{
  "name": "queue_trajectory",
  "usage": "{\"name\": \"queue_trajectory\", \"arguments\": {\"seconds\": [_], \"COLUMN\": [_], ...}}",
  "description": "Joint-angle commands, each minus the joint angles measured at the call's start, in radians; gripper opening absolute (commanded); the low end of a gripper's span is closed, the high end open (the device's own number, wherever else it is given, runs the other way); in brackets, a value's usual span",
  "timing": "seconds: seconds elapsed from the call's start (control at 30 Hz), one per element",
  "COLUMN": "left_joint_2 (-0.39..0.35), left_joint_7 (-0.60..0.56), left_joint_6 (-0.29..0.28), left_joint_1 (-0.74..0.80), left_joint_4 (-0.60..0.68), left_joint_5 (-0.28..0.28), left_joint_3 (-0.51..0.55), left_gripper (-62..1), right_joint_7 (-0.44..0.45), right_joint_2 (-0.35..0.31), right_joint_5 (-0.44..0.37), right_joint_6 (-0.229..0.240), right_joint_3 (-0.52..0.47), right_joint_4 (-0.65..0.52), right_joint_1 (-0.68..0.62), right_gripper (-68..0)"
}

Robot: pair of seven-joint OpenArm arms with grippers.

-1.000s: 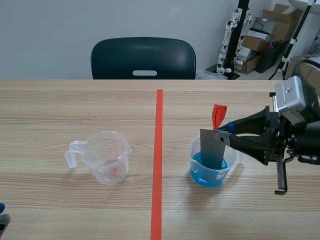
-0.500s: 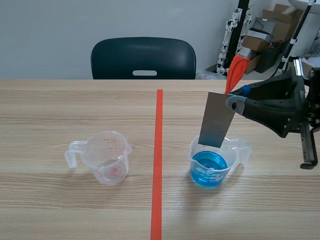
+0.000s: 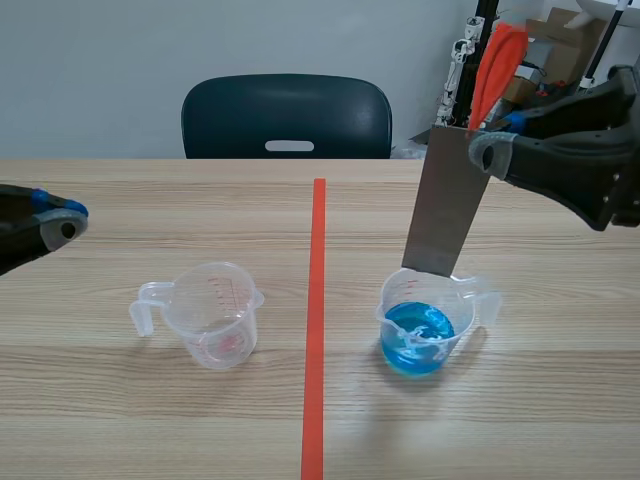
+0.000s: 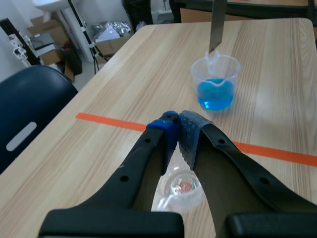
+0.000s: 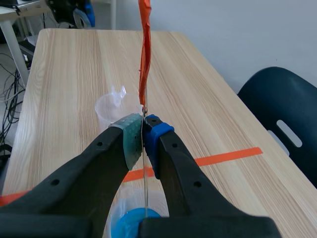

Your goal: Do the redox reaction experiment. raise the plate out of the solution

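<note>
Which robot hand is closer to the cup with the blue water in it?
The right. The right gripper holds the metal plate just above the cup of blue water. The left gripper hangs far off, beyond the empty cup.

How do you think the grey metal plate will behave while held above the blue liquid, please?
The plate hangs flat and straight from the right hand, so it is probably stiff. Edge-on it looks very thin, so likely light. Pinched only near its top, it may swing or slip.
</note>
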State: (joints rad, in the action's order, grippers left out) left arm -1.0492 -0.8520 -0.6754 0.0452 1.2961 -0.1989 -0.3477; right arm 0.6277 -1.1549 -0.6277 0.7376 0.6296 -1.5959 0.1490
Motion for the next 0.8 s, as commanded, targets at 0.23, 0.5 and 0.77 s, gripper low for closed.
{"name": "queue_trajectory", "arguments": {"seconds": [0.23,0.5,0.77], "left_joint_2": [0.100,0.221,0.333], "left_joint_7": [0.198,0.379,0.533], "left_joint_6": [0.000,0.000,0.011], "left_joint_1": [-0.219,-0.367,-0.492], "left_joint_4": [0.017,0.014,0.012], "left_joint_5": [-0.045,-0.045,-0.045], "left_joint_3": [-0.163,-0.273,-0.387], "left_gripper": [-58.9,-58.8,-58.8], "right_joint_7": [-0.116,-0.125,-0.127], "right_joint_2": [-0.090,-0.160,-0.175], "right_joint_5": [-0.194,-0.280,-0.294], "right_joint_6": [0.008,0.008,0.008], "right_joint_3": [-0.008,-0.008,-0.009], "right_joint_4": [-0.103,-0.148,-0.153], "right_joint_1": [0.012,0.013,0.015], "right_gripper": [-66.9,-66.9,-66.9]}}
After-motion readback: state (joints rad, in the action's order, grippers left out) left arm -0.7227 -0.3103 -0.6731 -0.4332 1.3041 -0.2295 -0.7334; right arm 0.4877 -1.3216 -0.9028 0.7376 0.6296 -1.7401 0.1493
